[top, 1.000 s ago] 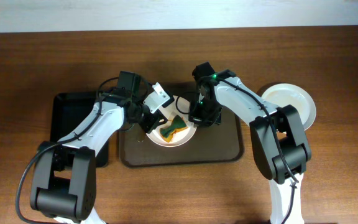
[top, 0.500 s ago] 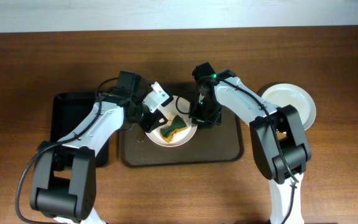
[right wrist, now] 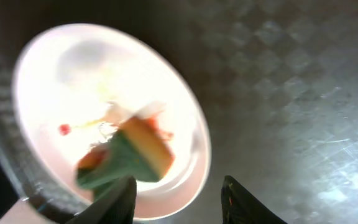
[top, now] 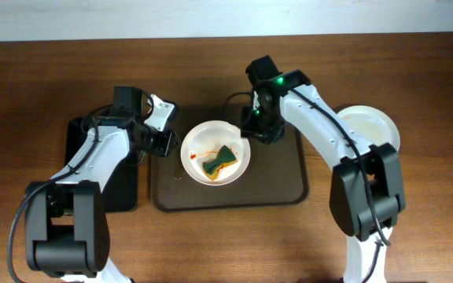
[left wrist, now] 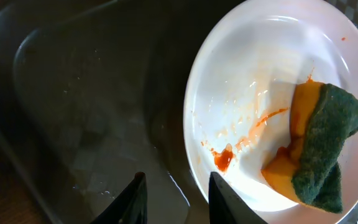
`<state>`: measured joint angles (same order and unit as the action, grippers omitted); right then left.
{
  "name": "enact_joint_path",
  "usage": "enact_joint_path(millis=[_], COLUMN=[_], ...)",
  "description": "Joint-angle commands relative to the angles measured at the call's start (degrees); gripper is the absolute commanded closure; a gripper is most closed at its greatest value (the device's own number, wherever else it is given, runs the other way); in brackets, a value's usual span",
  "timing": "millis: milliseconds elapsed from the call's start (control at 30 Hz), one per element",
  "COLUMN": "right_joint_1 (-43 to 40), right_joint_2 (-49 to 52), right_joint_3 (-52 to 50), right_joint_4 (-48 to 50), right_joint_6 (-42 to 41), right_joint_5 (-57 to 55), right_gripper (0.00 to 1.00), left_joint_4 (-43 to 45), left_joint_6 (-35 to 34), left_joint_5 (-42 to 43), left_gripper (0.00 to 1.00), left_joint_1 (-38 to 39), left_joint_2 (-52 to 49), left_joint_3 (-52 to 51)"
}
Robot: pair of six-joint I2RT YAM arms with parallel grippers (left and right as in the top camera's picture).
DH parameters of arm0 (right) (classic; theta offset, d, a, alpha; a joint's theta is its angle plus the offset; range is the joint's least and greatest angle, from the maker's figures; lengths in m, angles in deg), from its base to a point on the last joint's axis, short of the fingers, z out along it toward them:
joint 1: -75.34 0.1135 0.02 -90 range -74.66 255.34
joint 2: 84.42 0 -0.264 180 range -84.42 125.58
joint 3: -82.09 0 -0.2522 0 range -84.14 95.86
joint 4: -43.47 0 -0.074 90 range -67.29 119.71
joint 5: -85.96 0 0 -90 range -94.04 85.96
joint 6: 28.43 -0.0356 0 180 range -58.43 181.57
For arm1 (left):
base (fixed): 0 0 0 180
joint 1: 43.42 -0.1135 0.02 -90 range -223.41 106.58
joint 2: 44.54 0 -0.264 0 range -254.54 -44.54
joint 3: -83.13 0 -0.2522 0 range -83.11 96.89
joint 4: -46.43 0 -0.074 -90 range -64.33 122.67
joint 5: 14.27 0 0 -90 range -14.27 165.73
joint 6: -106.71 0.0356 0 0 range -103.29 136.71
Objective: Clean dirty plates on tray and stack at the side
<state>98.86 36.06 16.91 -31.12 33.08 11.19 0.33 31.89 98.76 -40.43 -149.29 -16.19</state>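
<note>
One white plate lies on the dark brown tray, smeared with orange-red sauce. A yellow and green sponge rests inside it. My left gripper hangs open just left of the plate's rim, with nothing between its fingers. In the left wrist view the gripper is over the tray, next to the plate and sponge. My right gripper is open at the plate's right rim. In the right wrist view the gripper stands above the plate edge, holding nothing.
A stack of clean white plates sits on the table to the right of the tray. A smaller black tray lies at the left, under my left arm.
Both grippers have opened and drawn back from the plate: the left one moved left, the right one up and back. The plate with the sponge now lies free on the tray.
</note>
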Motion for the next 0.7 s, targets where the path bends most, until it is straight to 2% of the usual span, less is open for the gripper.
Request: enact_joint_path(millis=[0,233,300,467,567,667], right_joint_1=[2.3,5.6,6.1,6.6,6.9,7.7], right_joint_2=[-0.8,-0.7,-0.7,-0.1,0.2,1.0], right_joint_3=[0.5,0.5,0.5,0.5,0.4,0.4], right_joint_4=[0.2,0.2,0.2,0.2,0.1,0.2], right_joint_6=[-0.2,-6.6,-9.2,-12.1,-12.4,-14.1], right_joint_5=[3.2,2.2,2.2,2.2,2.2,2.2], right_gripper=[0.55,0.52,0.50,0.45,0.45,0.45], left_joint_4=[0.3,0.3,0.3,0.2,-0.1,-0.2], left_joint_6=[-1.0,-1.0,-1.0,-1.0,-1.0,-1.0], left_joint_5=[-0.1,0.0,0.1,0.1,0.1,1.4], left_gripper=[0.69,0.71,0.80,0.89,1.00,1.00], left_joint_1=[0.2,1.4,1.6,2.0,2.0,2.0], left_joint_2=[-2.6,-5.2,-5.5,-7.0,-8.0,-8.0], left_joint_3=[-1.2,-1.2,-1.2,-1.2,-1.2,-1.2])
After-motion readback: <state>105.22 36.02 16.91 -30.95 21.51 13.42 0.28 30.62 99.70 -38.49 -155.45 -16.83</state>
